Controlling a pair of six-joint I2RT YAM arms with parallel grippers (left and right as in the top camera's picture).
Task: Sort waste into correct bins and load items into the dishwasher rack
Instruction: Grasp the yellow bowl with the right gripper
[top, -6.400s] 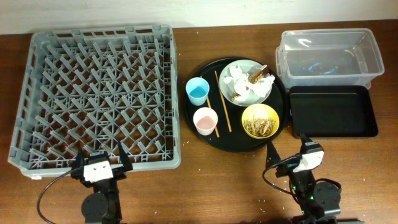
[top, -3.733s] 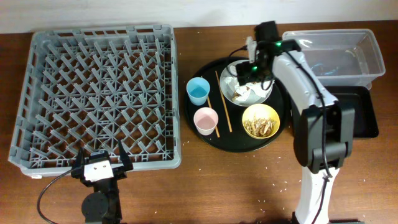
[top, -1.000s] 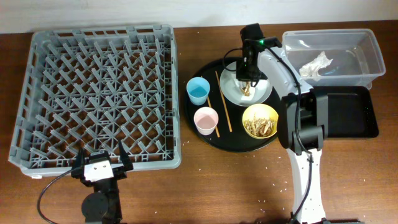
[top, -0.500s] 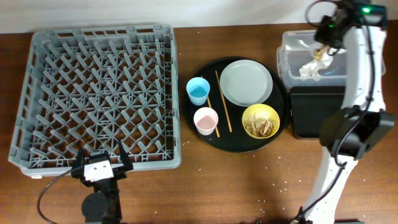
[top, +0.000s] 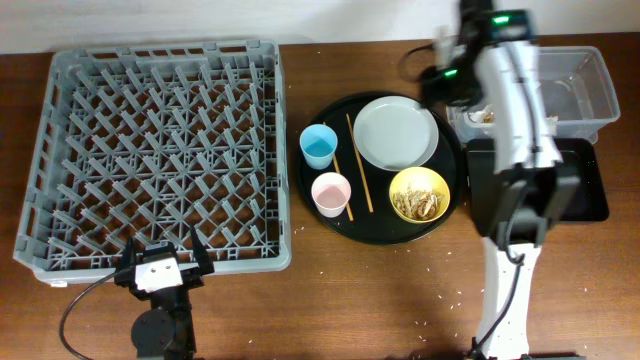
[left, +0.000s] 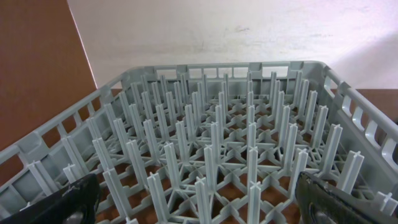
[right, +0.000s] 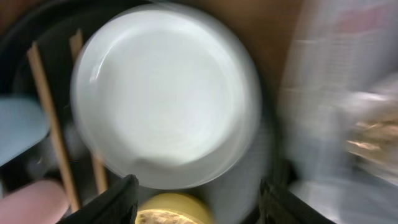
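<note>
Taking the round black tray (top: 380, 226) as the landmark, from left to right across the brown table (top: 380, 290).

Well to the left of the tray: the grey dishwasher rack (top: 160, 150), square, pegs upright, nothing slotted between them. At the rack's near edge, further from the tray: the left gripper (top: 165, 256), low over the table. Seen from its own wrist camera with dark fingers (left: 56, 205) in the two lower corners, spread wide, nothing between them but the rack's pegs.

On the tray's left part: the light-blue cup (top: 318, 146) toward the back and the pink cup (top: 330, 193) toward the front, both upright, just beside each other. Next to them, nearer the tray's middle: the chopsticks (top: 359, 162), lying flat front to back.

On the tray's right part: the white plate (top: 396, 133) at the back, plain face up. In front of it, almost touching: the yellow bowl (top: 418, 194) with tan food scraps (top: 416, 204) inside.

Above the tray's right rim, between plate and tub: the right gripper (top: 447, 82), blurred in its wrist view, fingers (right: 109, 202) set wide apart, holding nothing.

Right of the tray: the clear tub (top: 585, 85) at the back, with white and brownish waste (top: 485, 117) in its left end, too blurred to sort out. In front of the tub: the black rectangular tray (top: 585, 185), partly hidden by the arm.
</note>
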